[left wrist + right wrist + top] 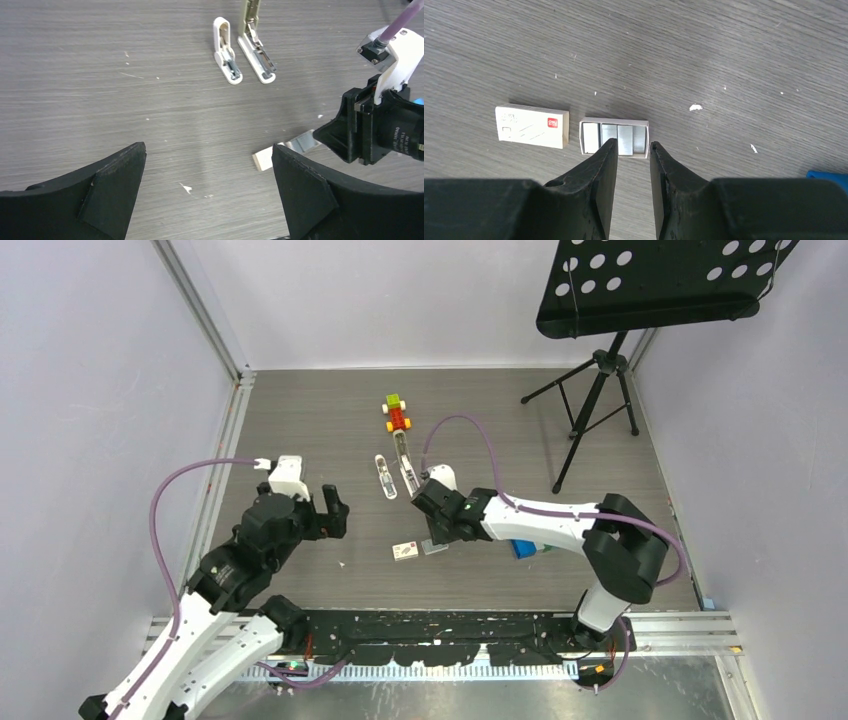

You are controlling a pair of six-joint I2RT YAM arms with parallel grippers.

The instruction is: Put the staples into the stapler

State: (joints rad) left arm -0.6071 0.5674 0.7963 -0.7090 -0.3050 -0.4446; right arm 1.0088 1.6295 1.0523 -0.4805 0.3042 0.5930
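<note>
The staples (620, 138) lie as silvery blocks in a small open white tray, next to their white carton sleeve (531, 126) with a red mark. My right gripper (633, 145) hovers just above the tray's near edge, its jaws a narrow gap apart with nothing between them. From above, the tray (437, 546) lies partly under my right gripper (436, 530), the sleeve clear to its left. The stapler (405, 465) lies swung open farther back, also seen as the stapler (256, 57). My left gripper (209, 150) stands wide open and empty, left of the sleeve (262, 160).
A short white stubby object (226, 52) lies just left of the stapler. A small colourful toy block car (398, 412) sits behind it. A blue box (525, 548) lies under the right arm. A black music stand (600, 370) stands at the back right. Walls enclose the table.
</note>
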